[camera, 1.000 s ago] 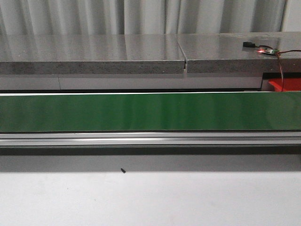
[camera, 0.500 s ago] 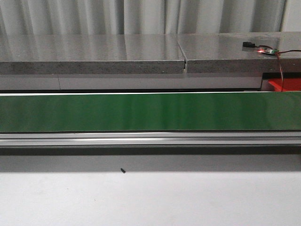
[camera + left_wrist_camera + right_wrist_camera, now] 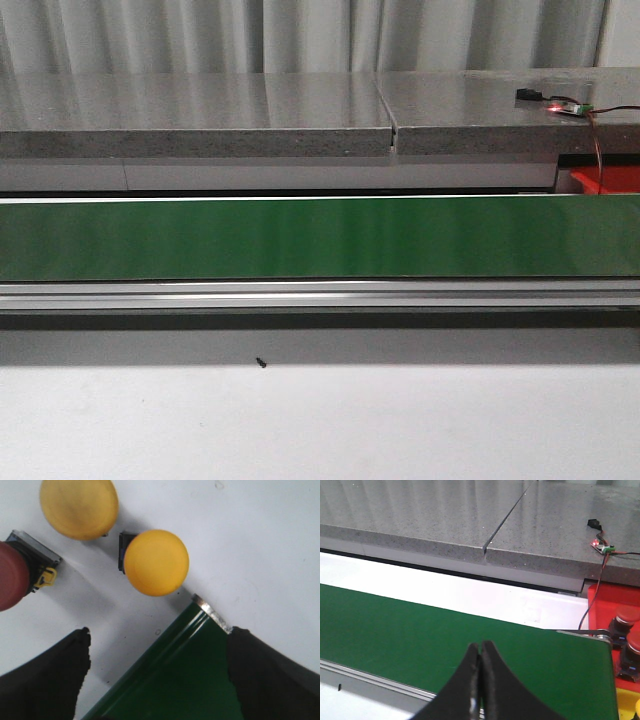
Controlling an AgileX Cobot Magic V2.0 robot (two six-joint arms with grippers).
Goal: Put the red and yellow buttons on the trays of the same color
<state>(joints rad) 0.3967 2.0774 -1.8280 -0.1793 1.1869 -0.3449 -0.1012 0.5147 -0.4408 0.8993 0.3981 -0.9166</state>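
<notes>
Running across the front view, the green conveyor belt [image 3: 320, 238] is bordered below by an aluminium rail [image 3: 320, 295] and above by the grey stone counter [image 3: 200, 115]; a strip of white table [image 3: 400, 420] is left bare in front, marked only by a small dark speck [image 3: 261, 363].

In the left wrist view, the left tool [image 3: 157, 672] is held wide open with nothing between its black fingers [image 3: 45, 677], above the belt's end corner. Two yellow buttons [image 3: 155, 562] [image 3: 79, 507] and one red button [image 3: 12, 582] are seen lying on the white table just beyond that corner, close together but apart.

In the right wrist view, the right tool [image 3: 480, 675] is closed, fingertips pressed together and empty, over the belt. At the belt's far end a red tray [image 3: 605, 605] is seen holding two red buttons [image 3: 626, 616], with a yellow edge [image 3: 627, 705] beside it.
</notes>
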